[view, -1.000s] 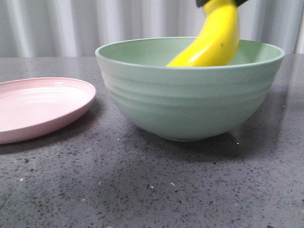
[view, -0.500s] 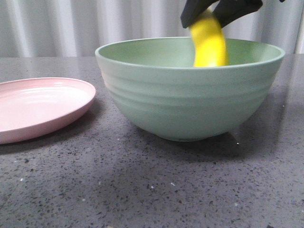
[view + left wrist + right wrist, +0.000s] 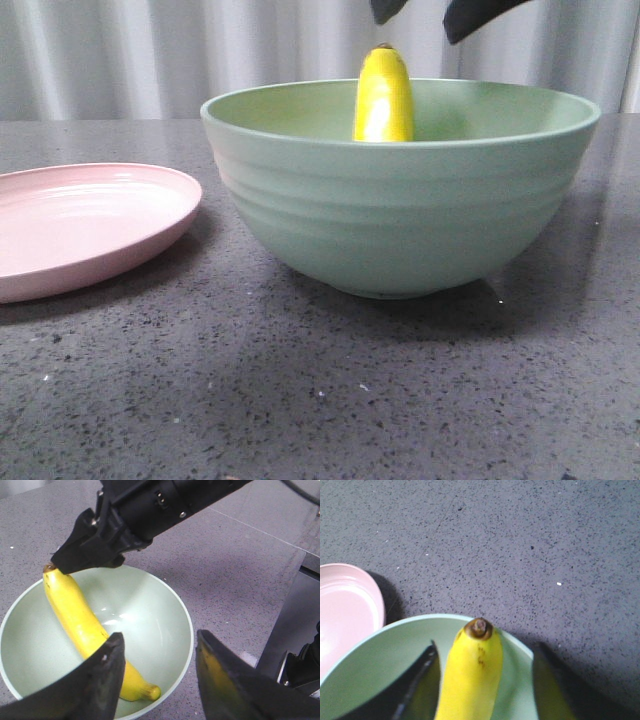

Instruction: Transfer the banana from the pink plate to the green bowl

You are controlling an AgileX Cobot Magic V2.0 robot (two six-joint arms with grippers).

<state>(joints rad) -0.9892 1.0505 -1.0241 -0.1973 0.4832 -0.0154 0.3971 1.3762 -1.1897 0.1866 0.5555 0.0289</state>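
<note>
Now banana leans in green bowl, dark tip up.

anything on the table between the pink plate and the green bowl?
Nothing. In the front view, only bare speckled grey table lies between the pink plate and the green bowl. The banana is already in the bowl.

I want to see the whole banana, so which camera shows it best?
The left wrist view: the banana shows almost whole, leaning against the inside of the green bowl. The front view shows only its upper end above the rim. The right wrist view shows its dark tip and upper part.
</note>
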